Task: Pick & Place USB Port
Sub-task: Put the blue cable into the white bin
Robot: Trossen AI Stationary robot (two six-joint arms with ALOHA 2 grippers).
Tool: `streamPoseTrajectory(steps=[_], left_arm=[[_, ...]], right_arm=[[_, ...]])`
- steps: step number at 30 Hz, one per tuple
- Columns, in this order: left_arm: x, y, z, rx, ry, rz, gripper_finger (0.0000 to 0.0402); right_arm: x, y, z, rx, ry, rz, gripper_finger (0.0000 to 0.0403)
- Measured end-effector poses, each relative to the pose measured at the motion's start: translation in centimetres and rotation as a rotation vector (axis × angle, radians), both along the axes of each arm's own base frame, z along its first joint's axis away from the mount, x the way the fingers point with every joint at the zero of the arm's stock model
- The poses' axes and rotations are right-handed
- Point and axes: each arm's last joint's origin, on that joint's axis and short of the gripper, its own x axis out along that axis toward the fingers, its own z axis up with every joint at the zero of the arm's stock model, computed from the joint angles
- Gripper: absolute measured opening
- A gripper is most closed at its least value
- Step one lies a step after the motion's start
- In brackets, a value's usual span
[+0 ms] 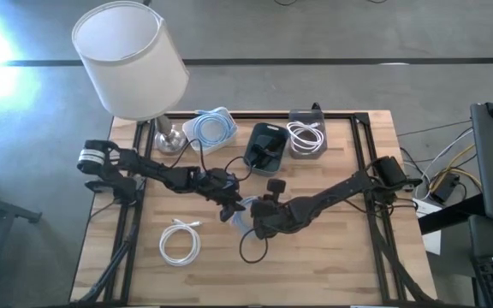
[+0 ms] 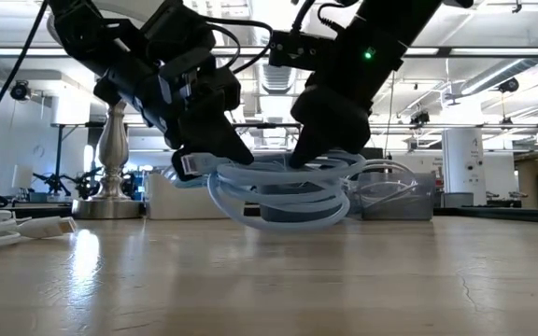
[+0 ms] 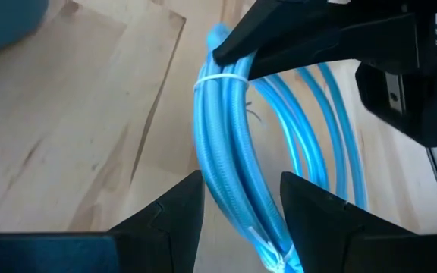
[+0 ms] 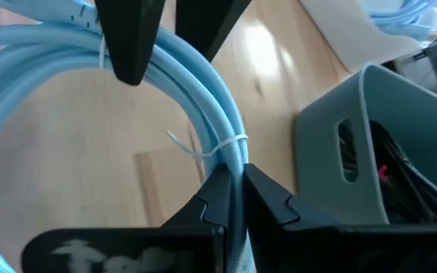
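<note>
The right gripper (image 4: 234,199) has its fingers (image 4: 211,199) closed on the light blue cable coil (image 4: 203,98), pinching the bundled strands just below a white tie (image 4: 230,145). In the high view this gripper (image 1: 248,224) sits slightly below the centre of the frame, over the counter (image 1: 332,248).

The left gripper (image 3: 241,199) has its fingers (image 3: 174,208) parted, one on each side of the same bundle; whether they touch the strands cannot be determined from the left wrist view. In the high view the left gripper (image 1: 232,205) lies just left of and above the right gripper, and the two meet over the coil (image 1: 240,221).

The low view shows the coil (image 2: 292,191) hanging between both grippers, with its lowest loops close to the counter (image 2: 269,280); contact with the wood cannot be confirmed. A white connector end (image 2: 191,165) projects from the coil on the left side.

Other items, high view:
- A dark tray (image 1: 265,145) holding black cable stands above the grippers, near frame centre.
- A grey bin (image 1: 306,137) holding a white cable stands to its right.
- A white container (image 1: 212,128) holding a second blue coil stands to the left of the tray.
- A lamp (image 1: 131,60) with a white shade occupies the upper left; its metal base (image 1: 168,137) stands on the counter.
- A loose white cable (image 1: 180,241) lies at lower left, well apart from the grippers.
</note>
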Motion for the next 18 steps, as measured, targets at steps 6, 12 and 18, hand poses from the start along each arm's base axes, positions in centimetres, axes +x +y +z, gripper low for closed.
streamPoseTrajectory(steps=[6,12,18], left_arm=[[0.05,0.04,0.09,0.023,-0.014,-0.004,0.0162],[0.05,0.33,0.02,0.096,-0.010,0.069,0.0090],[0.07,0.40,0.05,0.116,-0.014,0.088,0.0046]], right_arm=[[0.02,-0.17,0.10,-0.014,-0.022,-0.029,0.0020],[0.03,-0.24,0.19,-0.010,-0.037,-0.045,0.0035],[-0.07,-0.20,0.99,0.000,-0.036,-0.036,0.0070]])
